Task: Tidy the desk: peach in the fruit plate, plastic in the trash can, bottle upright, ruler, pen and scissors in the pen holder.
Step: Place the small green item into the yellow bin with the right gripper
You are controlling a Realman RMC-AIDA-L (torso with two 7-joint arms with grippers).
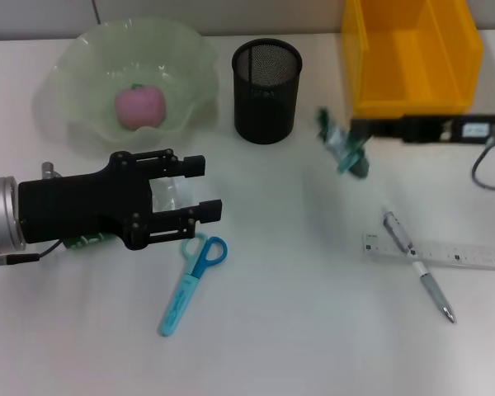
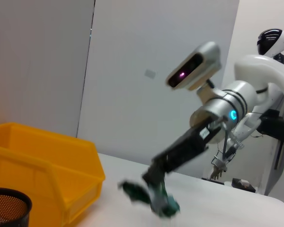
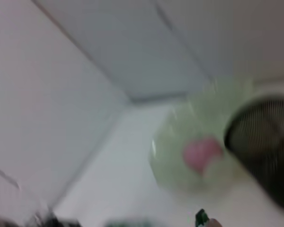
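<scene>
Peach (image 1: 140, 106) sat in the fruit plate (image 1: 78, 62) at the far left of the bench (image 1: 297, 330), so that part read as done. My left gripper (image 1: 210, 188) hung just in front of the plate, fingers spread and holding nothing. Under it was what looked like the clear bottle (image 1: 172, 196) lying on its side, mostly hidden. I judged the spread was there to take the bottle and stand it up. Scissors (image 1: 194, 280) lay flat just beside that gripper, nearer me, not yet picked.

Pen holder (image 1: 266, 80) stood upright in the middle at the back; I couldn't see anything in it. Right of it, my right gripper (image 1: 352, 139) pinched the green plastic (image 1: 342, 148), lifted off the bench and blurred. It was held near the front of the yellow trash can (image 1: 412, 54), likely for a drop over the rim. The left wrist view showed the same pinch, plastic dangling below.

Ruler (image 1: 433, 252) lay flat at the right with the pen (image 1: 417, 264) crossed over it, touching, both left for later.
</scene>
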